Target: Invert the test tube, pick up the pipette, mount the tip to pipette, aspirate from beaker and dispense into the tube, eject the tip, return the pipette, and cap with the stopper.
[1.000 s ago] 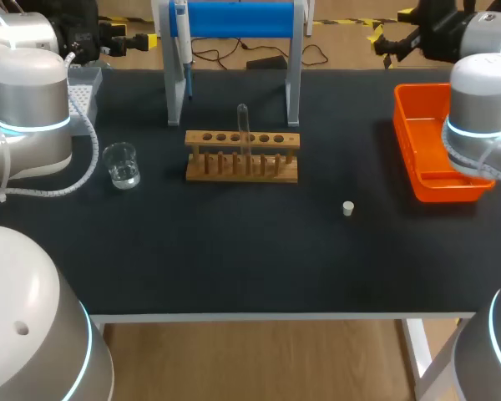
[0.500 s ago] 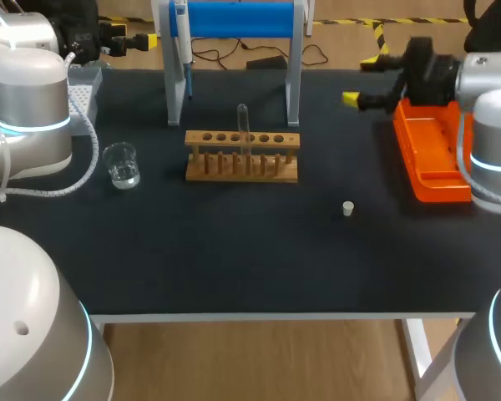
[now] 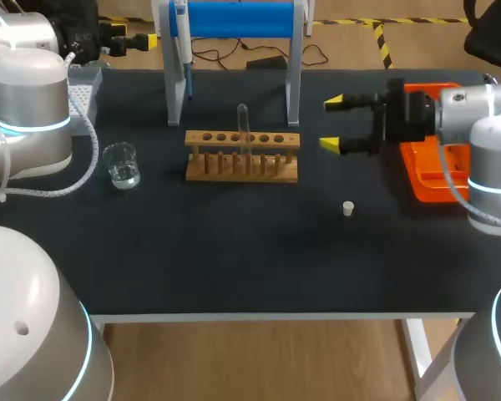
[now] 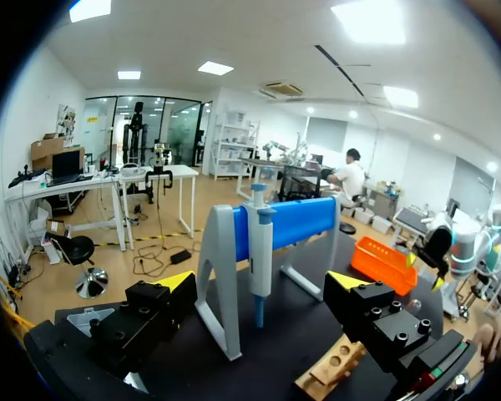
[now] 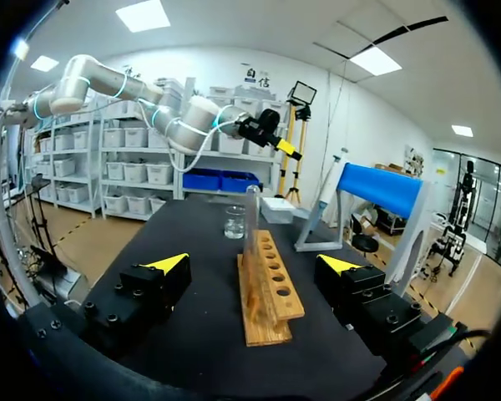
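Black table holds wooden rack (right gripper gaping nearby).

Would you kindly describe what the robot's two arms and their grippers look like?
The left arm and right arm are rounded silver-grey links with glowing light-blue rings at the joints; a white wrapped cable runs along the left one. The left gripper and right gripper are blocky black, bolted bodies with wedge-shaped yellow tips.

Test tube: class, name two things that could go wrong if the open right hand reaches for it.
The tube stands tall and thin in the rack; an off-centre finger could tip it or shove the rack.
The stopper lies loose near the right hand; a low sweep could knock it away.
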`<state>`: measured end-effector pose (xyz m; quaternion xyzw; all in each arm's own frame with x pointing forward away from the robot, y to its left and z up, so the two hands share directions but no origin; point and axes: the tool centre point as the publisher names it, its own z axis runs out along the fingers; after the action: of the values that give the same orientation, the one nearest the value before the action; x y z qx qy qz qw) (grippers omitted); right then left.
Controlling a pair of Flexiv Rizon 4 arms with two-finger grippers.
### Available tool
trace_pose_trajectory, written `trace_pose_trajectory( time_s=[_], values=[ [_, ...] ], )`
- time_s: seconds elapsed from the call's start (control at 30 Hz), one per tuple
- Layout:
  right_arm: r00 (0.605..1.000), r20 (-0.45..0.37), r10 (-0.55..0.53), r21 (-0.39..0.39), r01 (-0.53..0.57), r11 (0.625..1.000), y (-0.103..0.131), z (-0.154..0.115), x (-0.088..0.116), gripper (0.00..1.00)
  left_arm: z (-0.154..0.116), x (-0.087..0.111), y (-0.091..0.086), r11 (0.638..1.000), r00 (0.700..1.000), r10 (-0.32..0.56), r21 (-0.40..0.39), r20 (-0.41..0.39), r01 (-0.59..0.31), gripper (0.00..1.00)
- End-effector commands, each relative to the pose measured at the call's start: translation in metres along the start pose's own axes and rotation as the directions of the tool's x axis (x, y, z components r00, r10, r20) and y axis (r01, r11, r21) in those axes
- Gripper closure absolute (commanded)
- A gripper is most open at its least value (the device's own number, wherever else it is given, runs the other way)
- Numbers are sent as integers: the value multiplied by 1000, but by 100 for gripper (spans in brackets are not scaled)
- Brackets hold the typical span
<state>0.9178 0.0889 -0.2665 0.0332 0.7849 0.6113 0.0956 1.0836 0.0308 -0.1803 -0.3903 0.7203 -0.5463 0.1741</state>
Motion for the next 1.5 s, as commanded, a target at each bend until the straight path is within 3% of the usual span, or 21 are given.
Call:
trace_pose_trajectory(
  time_s=[0.03,0.33,0.67,1.03,1.23,1.5],
  values=[
    [1000,0,0,1,0,1000,0,1,-1,0,0,0,1,1000,1000,1,4,3,-1,0],
    [1000,0,0,1,0,1000,0,1,-1,0,0,0,1,1000,1000,1,4,3,-1,0],
    [1000,0,0,1,0,1000,0,1,-1,0,-41,76,28,983,979,181,40,-94,-178,0],
    [1000,0,0,1,0,1000,0,1,-1,0,-71,149,76,946,910,324,78,-257,-314,0],
    [1000,0,0,1,0,1000,0,1,-1,0,-72,164,98,950,904,309,55,-296,-307,0],
    [1000,0,0,1,0,1000,0,1,-1,0,-67,165,114,960,917,272,10,-291,-281,0]
  ],
)
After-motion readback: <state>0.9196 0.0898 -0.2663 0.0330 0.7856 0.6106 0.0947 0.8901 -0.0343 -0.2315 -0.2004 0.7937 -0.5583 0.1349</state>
